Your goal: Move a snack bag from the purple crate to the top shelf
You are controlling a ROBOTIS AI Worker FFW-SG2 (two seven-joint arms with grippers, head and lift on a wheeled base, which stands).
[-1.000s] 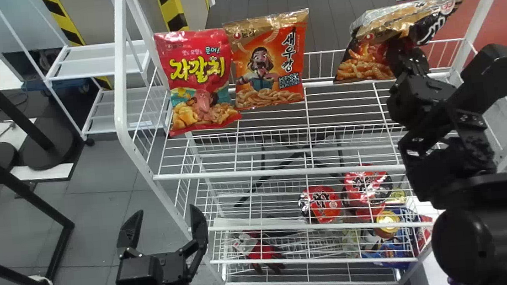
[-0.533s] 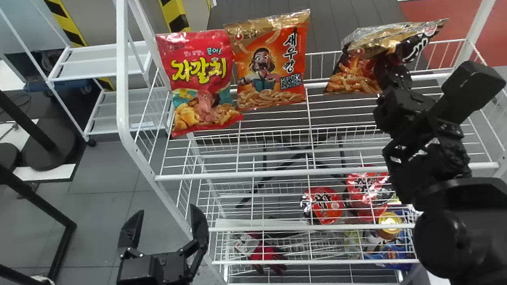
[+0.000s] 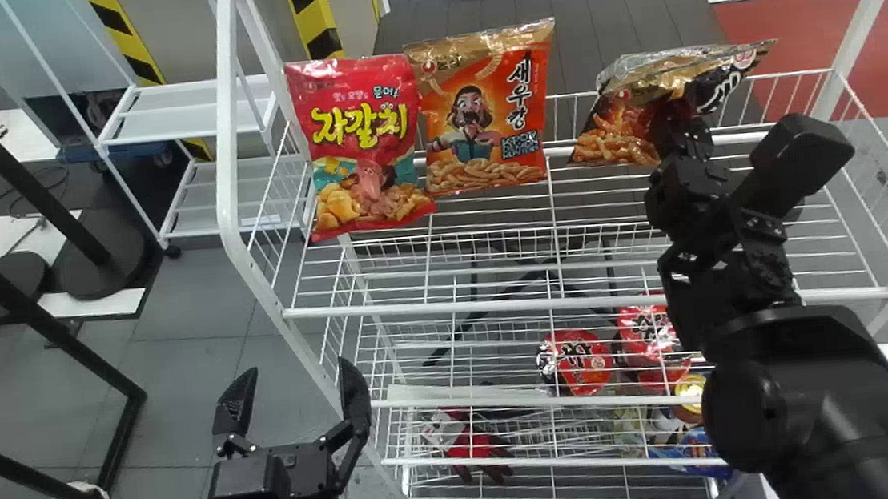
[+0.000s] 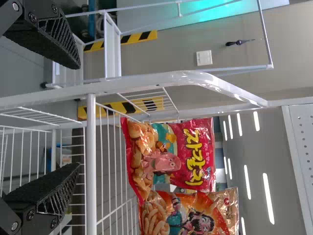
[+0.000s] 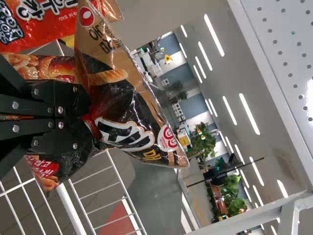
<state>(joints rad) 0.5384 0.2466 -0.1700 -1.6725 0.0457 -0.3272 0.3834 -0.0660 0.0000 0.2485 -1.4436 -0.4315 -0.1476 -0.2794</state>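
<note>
Carried toward nine o'clock and a little back toward the robot over the last second, the black-and-gold crinkled foil snack bag (image 3: 643, 86) has come nearer its standing neighbour, taking twelve as straight out from the robot. It hangs over the right part of the white wire top shelf (image 3: 489, 303), at about two o'clock from the middle of the head view, creased round its middle, with its top edge flopping toward three. The right gripper (image 5: 87, 113) has its jaws clenched on that crease; whether the bag's foot touches wire I cannot tell. Toward nine o'clock stands the orange snack bag with a gold top (image 3: 484, 109), then the red-and-pink snack bag (image 3: 362, 144), both upright near the rear mesh (image 3: 784, 95). Good placing would mean turning the wrist until the flopped top comes upright, then easing the foot down onto the wires, backed by that mesh. Leave a small gap to the orange bag, since a sideways brush could tip it. Let go gently only once the wires bear the weight, and withdraw straight toward six, as slick foil may cling or slump. The left gripper (image 3: 299, 375) waits near seven o'clock, its jaws spread and holding nothing.
</note>
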